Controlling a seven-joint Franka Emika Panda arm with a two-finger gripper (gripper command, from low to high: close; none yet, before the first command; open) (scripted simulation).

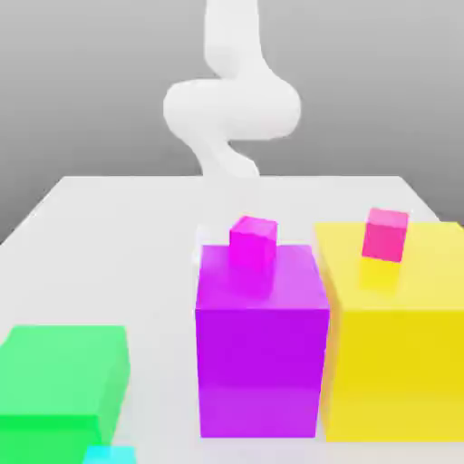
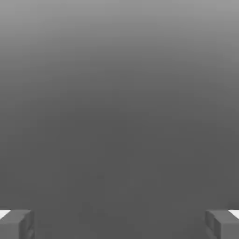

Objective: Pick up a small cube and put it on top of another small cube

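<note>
The small cyan cube point(image 1: 110, 455) lies on the white table point(image 1: 136, 236) at the front edge of the exterior view, just in front of the big green block point(image 1: 62, 376). A small magenta cube point(image 1: 252, 240) rests on top of the big purple block point(image 1: 261, 344). On the big yellow block point(image 1: 399, 335) sits a small pink cube point(image 1: 385, 234). The white arm point(image 1: 231, 109) rises at the far side of the table, well behind the blocks. In the hand view my gripper point(image 2: 119, 224) is open, its grey fingertips point(image 2: 16, 224) wide apart with nothing between them.
The three big blocks stand in a row across the front of the table: green at the exterior view's left, purple in the middle, yellow at the right. Purple and yellow nearly touch. Bare table surface stretches behind them toward the arm.
</note>
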